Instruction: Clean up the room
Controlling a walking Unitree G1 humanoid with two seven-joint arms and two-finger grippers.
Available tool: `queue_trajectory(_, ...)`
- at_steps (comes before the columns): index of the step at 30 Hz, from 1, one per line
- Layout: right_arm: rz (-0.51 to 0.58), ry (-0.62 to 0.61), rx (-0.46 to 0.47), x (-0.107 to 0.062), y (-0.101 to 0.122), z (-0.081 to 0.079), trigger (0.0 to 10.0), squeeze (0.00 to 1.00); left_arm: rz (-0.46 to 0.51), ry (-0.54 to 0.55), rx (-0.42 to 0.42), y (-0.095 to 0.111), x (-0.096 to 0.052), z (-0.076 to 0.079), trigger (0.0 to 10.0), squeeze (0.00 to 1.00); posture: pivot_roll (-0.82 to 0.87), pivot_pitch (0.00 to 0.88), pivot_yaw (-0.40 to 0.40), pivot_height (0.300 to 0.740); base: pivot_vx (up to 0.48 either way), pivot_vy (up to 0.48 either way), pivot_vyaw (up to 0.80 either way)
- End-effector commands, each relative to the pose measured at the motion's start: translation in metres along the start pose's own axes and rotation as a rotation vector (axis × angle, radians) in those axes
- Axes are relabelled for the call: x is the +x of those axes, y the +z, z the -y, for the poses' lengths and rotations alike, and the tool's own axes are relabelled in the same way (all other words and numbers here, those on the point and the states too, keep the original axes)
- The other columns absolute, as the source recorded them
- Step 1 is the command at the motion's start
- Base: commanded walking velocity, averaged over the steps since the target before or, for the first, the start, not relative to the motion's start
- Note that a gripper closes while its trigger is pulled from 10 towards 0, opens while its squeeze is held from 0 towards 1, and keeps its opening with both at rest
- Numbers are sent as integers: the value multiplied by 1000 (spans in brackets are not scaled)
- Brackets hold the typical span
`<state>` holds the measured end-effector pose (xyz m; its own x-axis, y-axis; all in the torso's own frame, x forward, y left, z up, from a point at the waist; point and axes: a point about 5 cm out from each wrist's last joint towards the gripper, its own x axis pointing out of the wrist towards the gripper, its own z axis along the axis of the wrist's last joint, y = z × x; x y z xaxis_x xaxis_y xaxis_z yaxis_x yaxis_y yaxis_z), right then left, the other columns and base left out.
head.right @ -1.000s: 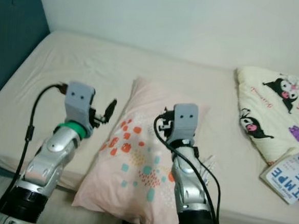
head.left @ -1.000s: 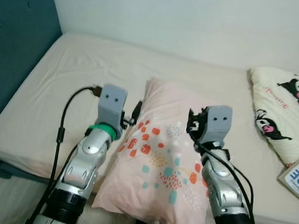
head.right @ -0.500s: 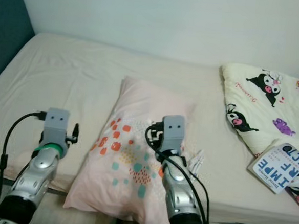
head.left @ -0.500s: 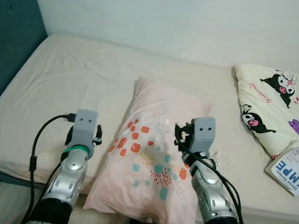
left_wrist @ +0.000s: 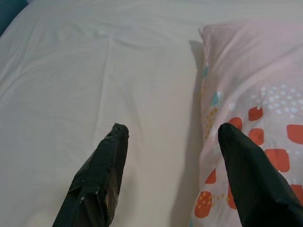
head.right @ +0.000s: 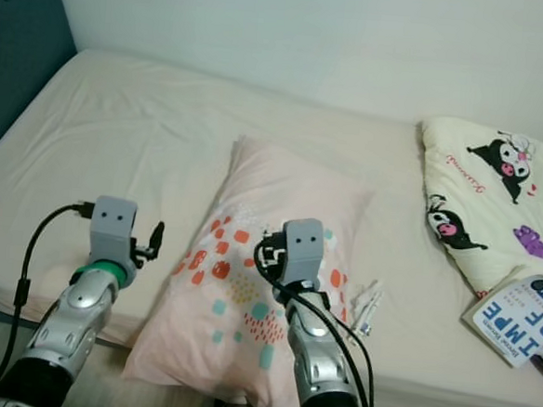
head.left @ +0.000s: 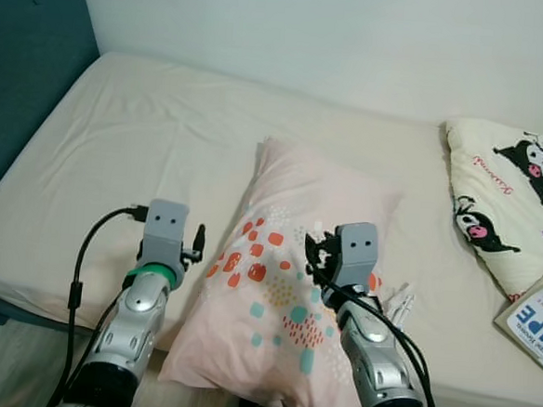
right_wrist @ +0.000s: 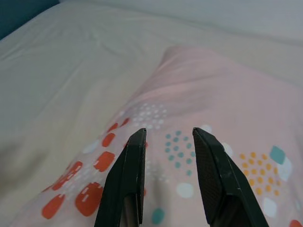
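Over on the left there's the teal headboard [head.left: 24, 74] against the bed [head.left: 155, 139], and the left gripper [left_wrist: 173, 137] hangs low over the sheet right beside the pink pillow's edge, fingers [left_wrist: 102, 172] spread wide with nothing in them. The pink pillow [head.left: 295, 261] with the red and teal dots lies lengthwise mid-bed, its near end poking past the mattress edge, and the right gripper [right_wrist: 168, 142] sits just above it, fingers a little apart, empty. Further right: a small white cable [head.right: 367, 308] by the pillow, then a cartoon-print blanket [head.right: 495, 201] and a blue-lettered book [head.right: 515, 318].
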<state>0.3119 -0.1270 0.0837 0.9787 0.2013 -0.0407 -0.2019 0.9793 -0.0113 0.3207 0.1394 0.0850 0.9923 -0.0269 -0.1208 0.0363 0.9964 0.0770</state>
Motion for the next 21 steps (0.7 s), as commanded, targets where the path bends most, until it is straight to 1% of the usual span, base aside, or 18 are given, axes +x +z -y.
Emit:
queue_trajectory(1, -30, -25, -13, -4, -9, 6, 10000, 0, -35, -12, -2, -10, -3, 3, 10000, 0, -131, 90, -15, 740, 0, 0, 0)
queue_trajectory(5, -33, -62, -12, -3, -10, 12, 10000, 0, -30, -24, -4, -11, -3, 3, 10000, 0, -130, 89, -14, 740, 0, 0, 0)
queue_trajectory(21, -28, -122, -20, -5, -11, 20, 10000, 0, -31, -47, 9, -13, -4, 6, 10000, 0, -136, 105, -8, 740, 0, 0, 0)
